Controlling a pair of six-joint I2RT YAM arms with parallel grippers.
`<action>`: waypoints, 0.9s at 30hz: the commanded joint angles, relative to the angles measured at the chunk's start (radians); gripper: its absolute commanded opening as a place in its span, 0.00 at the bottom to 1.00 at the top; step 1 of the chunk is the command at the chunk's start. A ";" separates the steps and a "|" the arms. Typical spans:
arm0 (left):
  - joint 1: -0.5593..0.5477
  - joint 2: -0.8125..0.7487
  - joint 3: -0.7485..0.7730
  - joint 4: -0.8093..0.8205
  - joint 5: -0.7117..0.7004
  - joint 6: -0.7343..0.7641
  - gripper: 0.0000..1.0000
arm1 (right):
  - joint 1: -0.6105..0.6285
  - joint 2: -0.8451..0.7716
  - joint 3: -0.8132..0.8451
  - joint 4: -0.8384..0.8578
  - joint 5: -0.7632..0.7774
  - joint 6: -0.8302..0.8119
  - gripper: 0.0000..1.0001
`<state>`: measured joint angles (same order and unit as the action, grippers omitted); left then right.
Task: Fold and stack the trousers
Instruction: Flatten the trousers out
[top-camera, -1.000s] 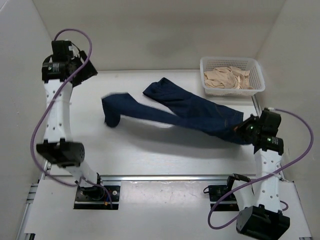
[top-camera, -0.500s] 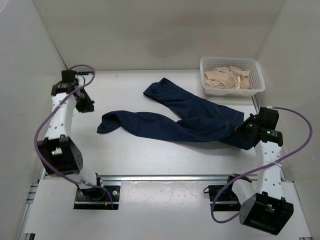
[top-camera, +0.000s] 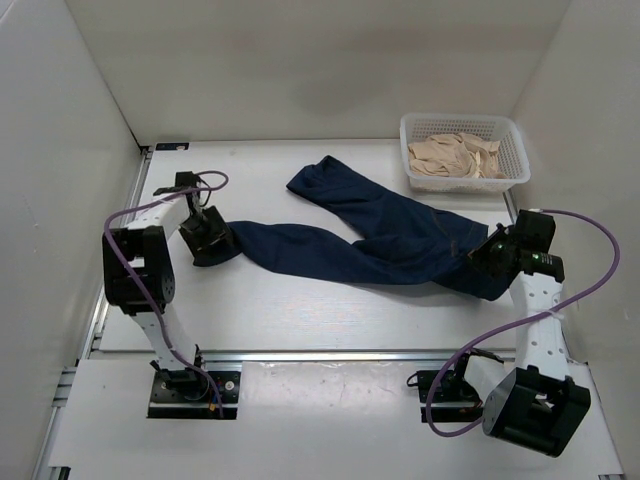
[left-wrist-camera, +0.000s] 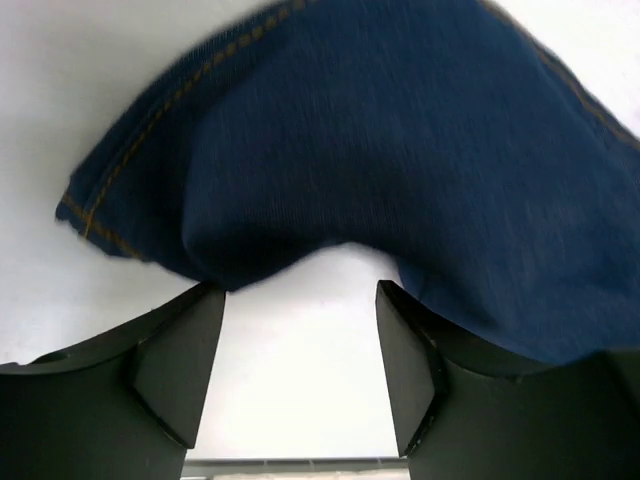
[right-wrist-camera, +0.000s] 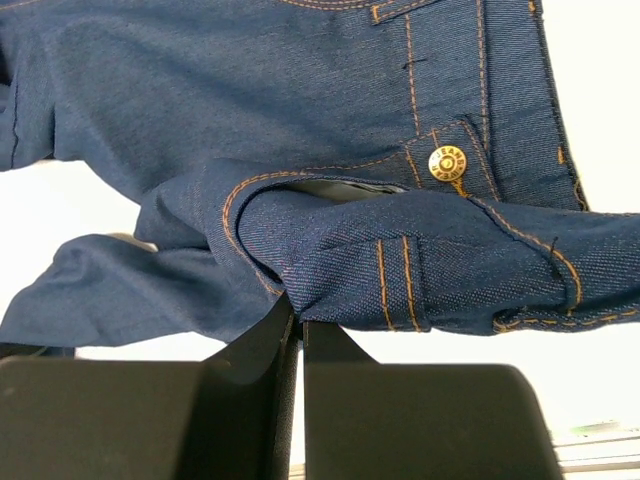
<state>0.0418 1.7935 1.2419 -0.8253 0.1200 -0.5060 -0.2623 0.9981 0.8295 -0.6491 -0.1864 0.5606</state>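
The dark blue trousers (top-camera: 390, 240) lie spread across the table, waist at the right. One leg runs left and the other points to the back (top-camera: 315, 180). My left gripper (top-camera: 207, 243) sits low at the end of the left-running leg. In the left wrist view that gripper (left-wrist-camera: 300, 292) is open, with bare table between its fingers and the stitched hem (left-wrist-camera: 330, 150) just ahead of the tips. My right gripper (top-camera: 487, 256) is at the waist. In the right wrist view it (right-wrist-camera: 298, 315) is shut on a fold of the waistband (right-wrist-camera: 400, 270) near the brass button (right-wrist-camera: 447, 162).
A white mesh basket (top-camera: 463, 119) holding beige cloth (top-camera: 455, 155) stands at the back right, just behind the waist end of the jeans. White walls enclose the table on the left, back and right. A metal rail (top-camera: 330, 353) runs along the near edge.
The left arm swung down from the back-left corner to the hem of the left-running leg, which settled flat on the table. The right gripper kept its hold and barely moved.
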 joint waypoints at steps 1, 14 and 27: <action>0.004 0.042 0.051 0.054 -0.020 -0.016 0.73 | -0.003 0.002 0.048 0.042 -0.039 -0.021 0.00; 0.185 0.081 0.567 -0.219 -0.138 0.070 0.10 | -0.003 0.013 0.149 0.051 -0.038 -0.001 0.00; 0.296 -0.025 0.707 -0.336 -0.184 0.119 0.37 | -0.003 -0.103 0.116 -0.036 0.004 -0.004 0.00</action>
<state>0.2974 1.7802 2.0636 -1.1267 -0.0105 -0.4194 -0.2600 0.9756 0.9936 -0.6498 -0.2096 0.5648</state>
